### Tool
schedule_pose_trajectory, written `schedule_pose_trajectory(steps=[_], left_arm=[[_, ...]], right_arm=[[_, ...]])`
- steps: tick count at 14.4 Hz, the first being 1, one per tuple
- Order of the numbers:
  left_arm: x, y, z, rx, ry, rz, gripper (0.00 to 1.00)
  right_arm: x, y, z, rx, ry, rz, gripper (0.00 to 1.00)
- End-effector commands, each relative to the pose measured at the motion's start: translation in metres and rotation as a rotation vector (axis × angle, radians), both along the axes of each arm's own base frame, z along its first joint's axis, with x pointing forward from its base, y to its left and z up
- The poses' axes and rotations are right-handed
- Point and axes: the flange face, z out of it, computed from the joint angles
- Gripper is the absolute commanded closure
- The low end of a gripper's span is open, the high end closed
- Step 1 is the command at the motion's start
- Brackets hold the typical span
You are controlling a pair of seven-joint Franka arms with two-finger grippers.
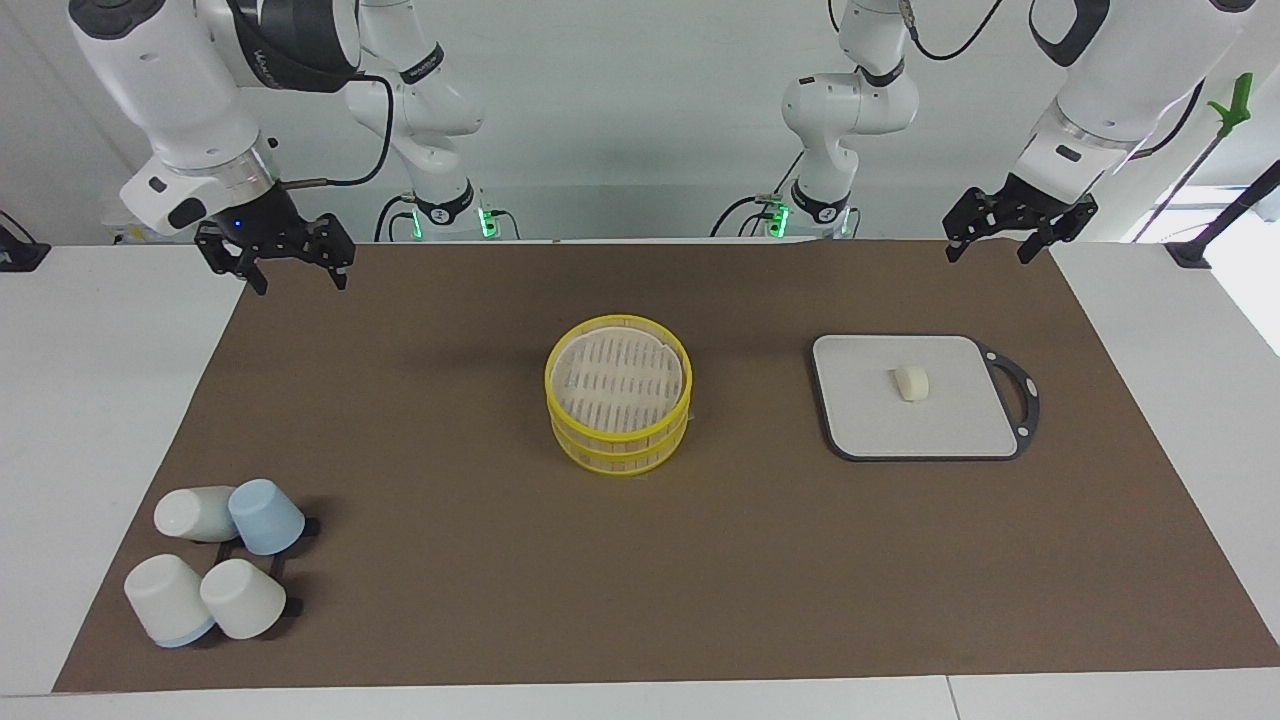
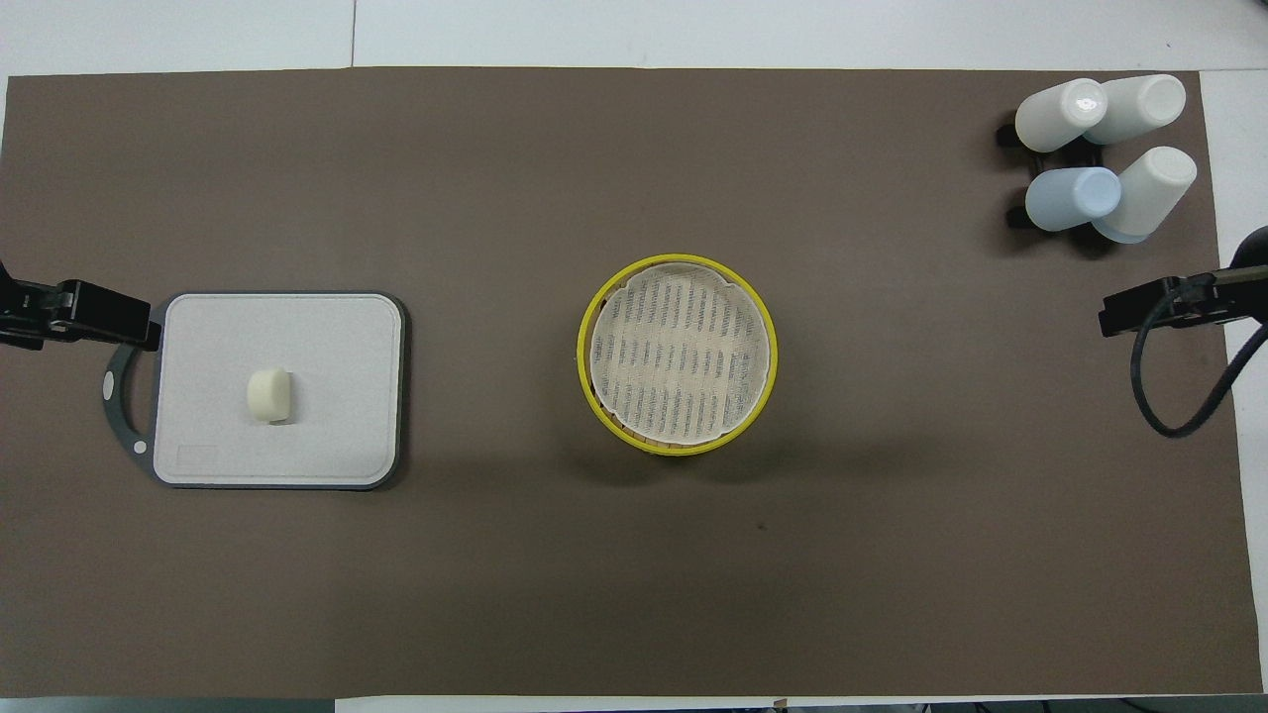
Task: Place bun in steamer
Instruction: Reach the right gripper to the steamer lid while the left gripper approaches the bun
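Note:
The bun (image 1: 911,382) is a small cream-white lump lying on the grey cutting board (image 1: 870,415) toward the left arm's end of the table; it also shows in the overhead view (image 2: 268,395). The yellow-rimmed steamer (image 1: 618,442) stands in the middle of the brown mat, with a pale slatted surface on top, and shows in the overhead view too (image 2: 584,349). My left gripper (image 1: 992,250) is open and empty, raised over the mat's edge near the board's handle. My right gripper (image 1: 298,282) is open and empty, raised over the mat's edge at the right arm's end.
Several upturned white and pale blue cups (image 1: 215,560) stand on a small black rack, farther from the robots at the right arm's end; they also show in the overhead view (image 2: 1105,149). The cutting board (image 2: 337,396) has a dark handle loop.

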Motion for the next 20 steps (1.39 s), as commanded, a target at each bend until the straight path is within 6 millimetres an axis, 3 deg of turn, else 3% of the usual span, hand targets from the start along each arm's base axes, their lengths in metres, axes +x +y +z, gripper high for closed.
schedule_pose_trajectory(steps=[1,5,7,8,9,11,14,17,19,20], left_arm=[[-0.002,-0.004,0.003,0.017,-0.015,-0.017,0.0],[-0.001,-0.004,0.004,0.016,-0.023,-0.017,0.0],[-0.002,-0.004,0.004,0.016,-0.023,-0.017,0.0],[-0.002,-0.002,-0.001,0.017,-0.014,-0.014,0.0],[-0.006,0.002,-0.003,0.016,-0.021,-0.008,0.0],[-0.017,0.006,-0.028,0.013,-0.039,-0.001,0.0],[-0.029,0.011,-0.083,0.01,-0.061,0.002,0.0],[-0.033,0.024,-0.137,0.007,-0.052,-0.051,0.0],[-0.03,0.033,-0.179,0.007,-0.051,-0.062,0.0],[-0.031,0.033,-0.199,0.008,-0.066,-0.062,0.0]], right_arm=[[-0.004,-0.004,-0.001,-0.007,0.009,0.013,0.0],[-0.004,-0.002,-0.002,-0.006,0.011,0.014,0.0],[-0.002,0.01,-0.001,0.003,-0.004,0.012,0.0],[-0.002,0.027,-0.001,0.001,-0.009,0.011,0.0],[0.0,0.056,0.0,0.001,-0.031,0.002,0.0],[0.003,0.096,-0.006,0.003,-0.045,-0.052,0.0],[0.012,0.169,-0.035,0.017,-0.048,-0.101,0.0],[0.005,0.298,-0.063,0.048,-0.067,-0.173,0.0],[-0.013,0.371,-0.084,0.05,-0.056,-0.143,0.0],[-0.019,0.395,-0.096,0.06,-0.063,-0.149,0.0]])
